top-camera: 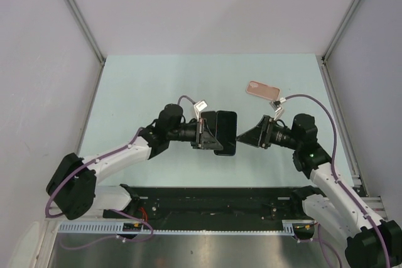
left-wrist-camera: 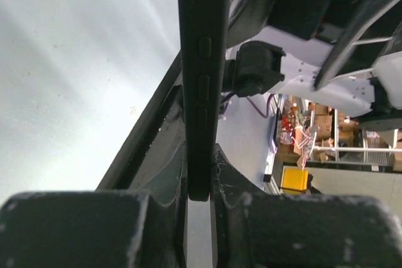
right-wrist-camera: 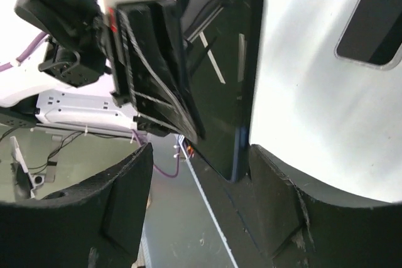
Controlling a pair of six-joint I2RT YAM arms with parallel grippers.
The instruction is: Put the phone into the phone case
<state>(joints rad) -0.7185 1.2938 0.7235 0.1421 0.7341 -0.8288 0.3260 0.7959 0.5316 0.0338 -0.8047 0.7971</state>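
My left gripper (top-camera: 210,133) is shut on the black phone (top-camera: 226,131) and holds it broad face up above the middle of the table. In the left wrist view the phone's thin side (left-wrist-camera: 202,61), with its buttons, is pinched between the fingers of the left gripper (left-wrist-camera: 200,180). My right gripper (top-camera: 242,137) is open at the phone's right end. In the right wrist view a corner of the phone (right-wrist-camera: 220,73) sits between the spread fingers of the right gripper (right-wrist-camera: 201,155), close to the right-hand finger. The pink phone case (top-camera: 262,90) lies flat on the table at the back right.
White walls with metal frame posts (top-camera: 78,14) enclose the pale green table (top-camera: 144,86) on three sides. A black rail (top-camera: 213,199) runs along the near edge between the arm bases. A black, phone-like thing on the table shows at the upper right of the right wrist view.
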